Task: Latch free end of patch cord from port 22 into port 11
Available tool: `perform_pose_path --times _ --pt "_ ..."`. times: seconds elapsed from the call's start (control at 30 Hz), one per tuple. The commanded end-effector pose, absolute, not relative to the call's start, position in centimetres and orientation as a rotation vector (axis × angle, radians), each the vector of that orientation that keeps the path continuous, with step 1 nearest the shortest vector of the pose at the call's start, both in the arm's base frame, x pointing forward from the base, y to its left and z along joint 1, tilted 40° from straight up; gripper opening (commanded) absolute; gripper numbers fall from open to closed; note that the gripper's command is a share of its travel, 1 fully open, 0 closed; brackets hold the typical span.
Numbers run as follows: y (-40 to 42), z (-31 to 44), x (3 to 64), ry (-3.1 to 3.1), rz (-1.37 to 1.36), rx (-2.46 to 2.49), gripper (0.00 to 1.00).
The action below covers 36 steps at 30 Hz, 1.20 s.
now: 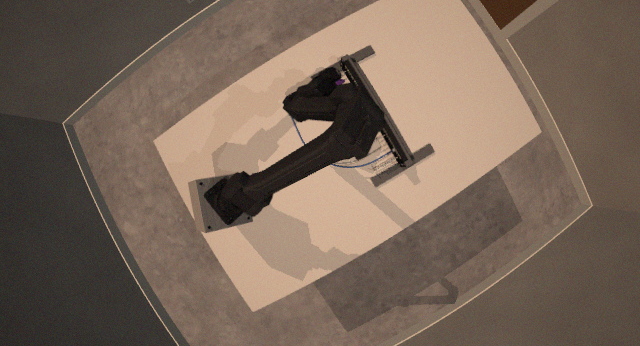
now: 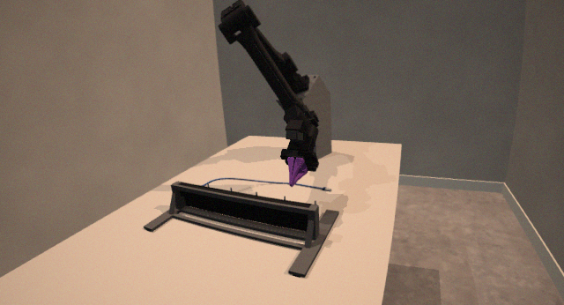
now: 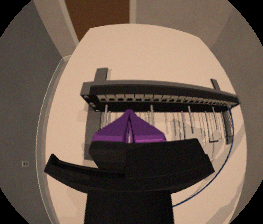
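The dark rack (image 1: 385, 117) stands on the table, with its patch panel facing my arm; it also shows in the exterior view (image 2: 247, 214) and the wrist view (image 3: 158, 92). The thin blue patch cord (image 2: 260, 181) runs from the panel's high-number end (image 1: 392, 157) and lies in a loop on the table (image 1: 300, 133). Its free end (image 2: 327, 189) rests on the table, apart from the panel. My gripper (image 2: 293, 182) (image 1: 340, 80) (image 3: 129, 113) has purple fingers shut to a point with nothing between them. It hovers just in front of the panel's low-number end, fingertips toward the ports.
My arm's base plate (image 1: 220, 206) sits at the table's near end. The arm hides much of the panel and part of the cord from above. The rack's two feet (image 1: 402, 165) stick out at each end. The table's edge (image 2: 394, 217) drops off on the right.
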<state>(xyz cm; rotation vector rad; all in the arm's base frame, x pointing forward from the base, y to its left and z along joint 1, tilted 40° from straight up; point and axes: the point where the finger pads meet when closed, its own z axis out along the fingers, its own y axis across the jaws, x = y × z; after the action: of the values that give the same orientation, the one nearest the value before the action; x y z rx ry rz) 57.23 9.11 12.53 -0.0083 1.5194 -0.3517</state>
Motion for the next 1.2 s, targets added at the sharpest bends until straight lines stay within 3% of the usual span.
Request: perform_pose_path --times 0.0,0.63,1.17 --pt "9.0 13.8 57.6 1.483 -0.336 0.014 0.00" --pt "9.8 13.6 56.6 1.491 -0.328 0.000 0.00" --pt "12.1 13.4 47.0 1.483 -0.325 -0.006 0.00"
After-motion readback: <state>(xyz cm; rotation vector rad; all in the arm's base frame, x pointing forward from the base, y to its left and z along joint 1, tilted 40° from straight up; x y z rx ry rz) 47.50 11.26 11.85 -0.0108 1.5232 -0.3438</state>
